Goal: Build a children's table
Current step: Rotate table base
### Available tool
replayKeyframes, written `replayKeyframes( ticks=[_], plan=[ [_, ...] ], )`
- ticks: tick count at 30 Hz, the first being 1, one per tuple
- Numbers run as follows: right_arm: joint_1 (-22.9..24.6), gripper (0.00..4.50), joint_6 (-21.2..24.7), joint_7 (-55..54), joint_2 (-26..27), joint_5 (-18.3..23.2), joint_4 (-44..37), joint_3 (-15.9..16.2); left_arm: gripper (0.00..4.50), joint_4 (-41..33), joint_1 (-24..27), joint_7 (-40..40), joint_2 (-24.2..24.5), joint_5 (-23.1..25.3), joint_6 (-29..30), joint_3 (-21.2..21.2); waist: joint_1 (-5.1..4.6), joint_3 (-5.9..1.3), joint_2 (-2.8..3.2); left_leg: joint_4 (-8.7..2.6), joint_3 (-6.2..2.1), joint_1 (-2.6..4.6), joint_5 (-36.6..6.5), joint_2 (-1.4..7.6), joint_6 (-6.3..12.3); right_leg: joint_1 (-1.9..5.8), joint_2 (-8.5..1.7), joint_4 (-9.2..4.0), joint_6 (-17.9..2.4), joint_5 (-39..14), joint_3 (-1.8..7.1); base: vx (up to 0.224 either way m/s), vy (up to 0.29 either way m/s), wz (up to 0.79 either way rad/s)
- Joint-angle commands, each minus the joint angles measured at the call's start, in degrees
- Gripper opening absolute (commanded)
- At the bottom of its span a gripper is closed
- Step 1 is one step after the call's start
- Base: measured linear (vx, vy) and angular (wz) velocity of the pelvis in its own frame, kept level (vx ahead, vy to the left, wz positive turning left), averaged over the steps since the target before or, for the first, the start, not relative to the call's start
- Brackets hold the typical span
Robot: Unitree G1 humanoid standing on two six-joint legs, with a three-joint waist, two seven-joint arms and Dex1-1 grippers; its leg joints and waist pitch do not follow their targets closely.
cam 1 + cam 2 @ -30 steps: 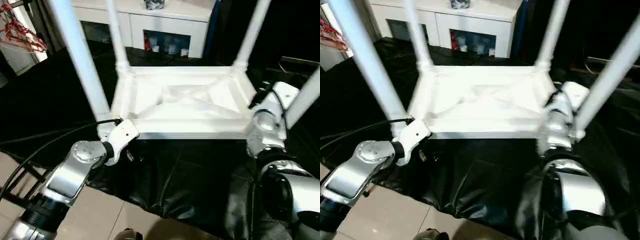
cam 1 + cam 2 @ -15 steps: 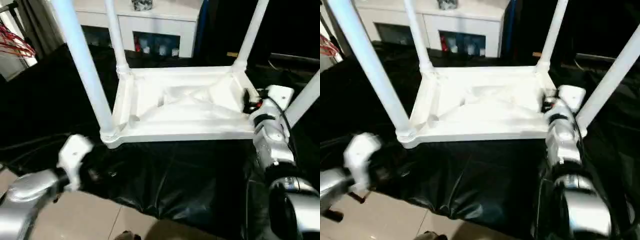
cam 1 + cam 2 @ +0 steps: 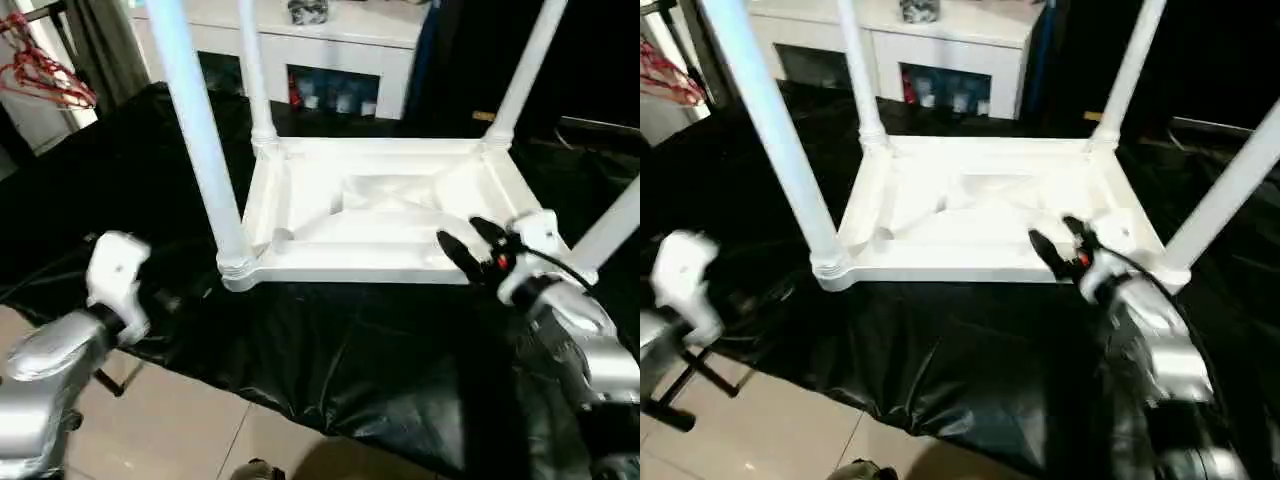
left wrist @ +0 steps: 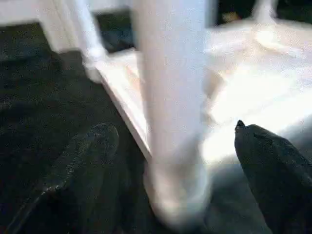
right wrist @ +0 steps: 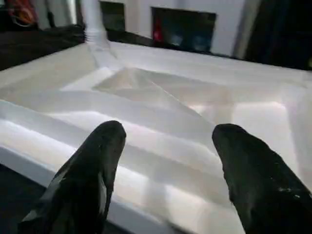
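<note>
The children's table [image 3: 350, 268] lies upside down on a black sheet, ribbed underside facing up. All four white legs stand in its corner sockets: near-left leg [image 3: 200, 140], far-left leg [image 3: 255, 80], far-right leg [image 3: 520, 70], near-right leg [image 3: 615, 225]. My left gripper [image 4: 171, 129] is open, low and to the left of the near-left leg, which rises ahead of its fingers [image 4: 92, 146] without touching them. My right gripper [image 3: 468, 240] is open over the top's near rim by the near-right corner, holding nothing. Its fingers [image 5: 105, 146] point across the ribbed underside.
The black sheet [image 3: 350, 350] hangs over the near edge above a tiled floor [image 3: 180, 420]. A white cabinet [image 3: 340, 40] stands behind the table. Red hangers [image 3: 45, 75] hang at the far left.
My left gripper has pulled away from the near-left corner, out to the left. My right gripper has swung from the near-right leg to above the near rim. The table has also shifted.
</note>
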Motion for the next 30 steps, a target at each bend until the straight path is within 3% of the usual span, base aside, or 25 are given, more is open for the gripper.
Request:
replayKeyframes(
  ticks=[1, 3, 7, 11, 16, 19, 21, 22, 23, 24, 25, 27, 28, 30],
  plan=[
    [2.0, 3.27, 3.4, 0.8, -1.7, 1.2, -4.4, -0.8, 4.43, 3.7, -2.6, 3.0, -1.3, 0.7, -1.9, 0.0, 0.17, -3.58, -0.12, -4.66, -1.83, 2.06, -20.5, 2.69, -0.80, 1.40, -2.93, -5.77, -7.4, -20.1, 2.56, 0.000, 0.000, 0.00],
    [3.8, 3.27, 5.4, 1.8, -3.4, 1.6, -6.6, -0.8, 4.43, 4.9, -4.0, 2.5, -2.4, -0.3, -2.1, 0.0, 0.11, -3.76, -0.36, -4.71, -1.99, 1.34, -18.4, 2.74, -0.19, 1.92, -3.16, -5.48, -7.5, -18.7, 2.41, 0.000, 0.000, 0.00],
    [7.3, 3.27, 10.7, 3.1, -7.5, 0.0, -9.0, -1.7, 4.43, 9.1, -8.0, 1.9, -4.8, -0.8, -3.1, -0.6, 0.14, -3.87, -0.39, -4.41, -1.78, 1.41, -16.4, 2.68, 0.91, 1.85, -2.99, -5.57, -8.2, -17.3, 2.31, 0.000, 0.000, 0.00],
    [5.5, 3.27, 12.3, -2.7, -8.2, -4.4, -4.8, -1.4, 4.43, 14.5, -12.8, 1.9, -7.9, -2.1, -5.6, -1.2, 0.16, -3.93, -0.66, -4.23, -1.69, 1.44, -15.0, 2.59, 0.95, 1.84, -3.14, -5.56, -9.3, -16.2, 2.14, 0.000, 0.000, 0.00],
    [3.5, 3.27, 14.5, -5.0, -6.9, -5.9, -4.1, 0.4, 4.43, 15.5, -15.4, -1.8, -9.0, -4.1, -5.5, -2.1, -0.09, -4.15, -0.48, -4.05, -1.68, 1.32, -14.1, 2.69, 1.58, 2.09, -3.30, -5.27, -9.9, -14.1, 2.11, 0.000, 0.000, 0.00],
    [2.2, 3.27, 15.6, -6.4, -6.0, -8.2, -2.1, 2.0, 4.43, 13.9, -16.2, -7.0, -8.6, -8.0, -2.3, -2.3, 0.11, -4.30, -0.34, -3.86, -1.51, 1.35, -11.6, 2.65, 1.83, 2.02, -3.11, -4.71, -11.6, -10.8, 2.05, 0.000, 0.000, 0.00],
    [2.0, 3.27, 15.8, -6.6, -5.9, -8.5, -1.8, 2.1, 4.43, 13.6, -16.2, -7.8, -8.4, -8.7, -1.7, -2.4, 0.27, -4.25, -0.18, -3.88, -1.48, 1.62, -12.0, 2.80, 1.91, 1.90, -2.97, -4.68, -12.1, -10.1, 2.08, 0.000, 0.000, 0.00],
    [0.8, 3.27, 15.0, -7.7, -5.3, -10.3, 0.3, 3.1, 4.43, 11.7, -15.5, -11.0, -7.6, -11.4, 0.9, -3.0, 0.24, -4.28, -0.24, -3.93, -1.49, 1.63, -12.0, 2.85, 1.57, 1.94, -3.13, -4.46, -12.4, -10.0, 2.06, 0.000, 0.000, 0.00],
    [0.3, 3.27, 15.0, -8.3, -5.0, -10.8, 1.1, 3.3, 4.43, 10.7, -15.1, -12.3, -7.1, -12.3, 1.8, -3.5, 0.06, -4.21, -0.49, -4.15, -1.54, 1.36, -12.4, 2.75, 1.37, 2.22, -3.07, -4.50, -12.4, -10.7, 1.96, 0.000, 0.000, 0.00],
    [-0.1, 3.27, 15.2, -8.6, -4.8, -11.0, 1.5, 3.3, 4.43, 10.2, -14.9, -13.1, -6.8, -12.8, 2.3, -3.7, 0.12, -4.15, -0.39, -4.14, -1.53, 1.53, -13.0, 2.81, 1.22, 2.08, -3.13, -4.58, -12.4, -11.1, 2.03, 0.000, 0.000, 0.00],
    [-0.8, 3.27, 14.6, -9.0, -4.3, -11.2, 1.4, 3.5, 4.43, 8.9, -13.9, -14.6, -6.0, -13.1, 3.3, -4.7, 0.02, -4.03, -0.80, -4.26, -1.52, 1.61, -14.1, 2.86, 0.84, 2.11, -3.27, -4.74, -12.1, -12.7, 2.10, 0.000, 0.000, 0.00],
    [-1.1, 3.27, 14.4, -9.1, -3.8, -10.7, 1.1, 3.1, 4.43, 8.2, -13.4, -15.2, -5.6, -13.2, 3.7, -5.1, 0.01, -3.92, -0.66, -4.33, -1.48, 1.69, -15.0, 2.88, 0.61, 1.96, -3.29, -4.91, -11.6, -14.2, 2.19, 0.000, 0.000, 0.00],
    [-1.3, 3.27, 14.1, -8.9, -3.3, -9.5, 0.5, 1.8, 4.43, 8.1, -13.0, -15.2, -5.4, -12.8, 3.6, -5.3, 0.03, -3.93, -0.95, -4.33, -1.46, 1.73, -15.3, 2.88, 0.56, 2.03, -3.33, -4.97, -11.0, -14.8, 2.27, 0.000, 0.000, 0.00],
    [-1.4, 3.27, 14.4, -9.3, -3.4, -8.4, -0.6, -0.2, 4.43, 8.6, -12.8, -14.9, -5.2, -11.8, 3.1, -5.3, 0.00, -3.86, -0.87, -4.39, -1.52, 1.65, -15.4, 2.85, 0.53, 2.02, -3.34, -5.10, -10.4, -15.7, 2.27, 0.000, 0.000, 0.00]
  ],
)
